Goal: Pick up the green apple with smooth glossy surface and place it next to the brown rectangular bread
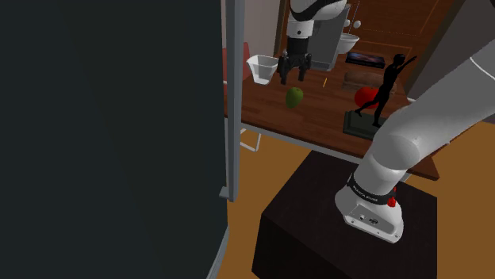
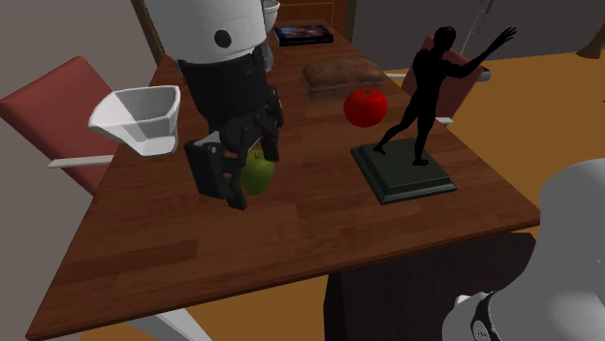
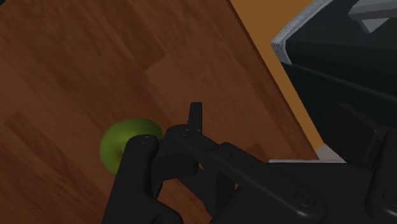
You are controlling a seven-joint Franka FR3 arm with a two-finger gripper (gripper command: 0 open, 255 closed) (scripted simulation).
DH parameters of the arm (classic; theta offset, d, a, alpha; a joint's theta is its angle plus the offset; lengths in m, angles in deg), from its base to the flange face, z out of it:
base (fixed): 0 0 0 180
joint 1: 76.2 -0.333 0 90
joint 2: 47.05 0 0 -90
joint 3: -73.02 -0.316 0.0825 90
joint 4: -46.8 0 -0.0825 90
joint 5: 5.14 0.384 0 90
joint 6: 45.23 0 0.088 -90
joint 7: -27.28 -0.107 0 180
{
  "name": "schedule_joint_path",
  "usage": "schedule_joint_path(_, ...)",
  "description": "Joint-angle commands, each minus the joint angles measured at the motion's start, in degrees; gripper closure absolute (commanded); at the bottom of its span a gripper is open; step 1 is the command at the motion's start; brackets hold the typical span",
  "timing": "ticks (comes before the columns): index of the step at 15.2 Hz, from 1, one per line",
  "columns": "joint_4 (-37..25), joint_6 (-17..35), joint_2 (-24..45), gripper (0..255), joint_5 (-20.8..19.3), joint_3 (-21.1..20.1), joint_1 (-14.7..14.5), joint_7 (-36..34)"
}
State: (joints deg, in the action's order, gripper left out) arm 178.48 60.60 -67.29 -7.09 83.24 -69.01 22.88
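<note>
A glossy green apple (image 1: 294,97) lies on the wooden table (image 1: 321,120), just right of the shoulder view's middle. My black gripper (image 1: 292,75) hangs just above it, fingers apart and pointing down, holding nothing. In the second exterior view the gripper (image 2: 239,163) stands in front of the apple (image 2: 260,176) and hides part of it. The wrist view has the apple (image 3: 118,145) on the wood just beyond the gripper (image 3: 167,132). The brown rectangular bread (image 2: 341,76) lies farther back on the table, beside a red apple (image 2: 366,106).
A black figurine (image 2: 420,97) on a dark square base stands next to the red apple. A white bowl (image 2: 141,116) sits near the table's edge, and a book (image 2: 303,35) lies at the far end. A red chair (image 2: 48,102) stands beside the table. A dark panel (image 1: 111,135) fills the shoulder view's left.
</note>
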Motion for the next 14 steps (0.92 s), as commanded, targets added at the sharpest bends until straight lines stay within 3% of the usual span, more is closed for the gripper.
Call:
schedule_joint_path(1,-1.8,1.8,3.8,0,-0.6,0.8,0.7,-0.2)
schedule_joint_path(14,-19.3,7.2,27.9,0,-1.6,6.9,6.4,0.5)
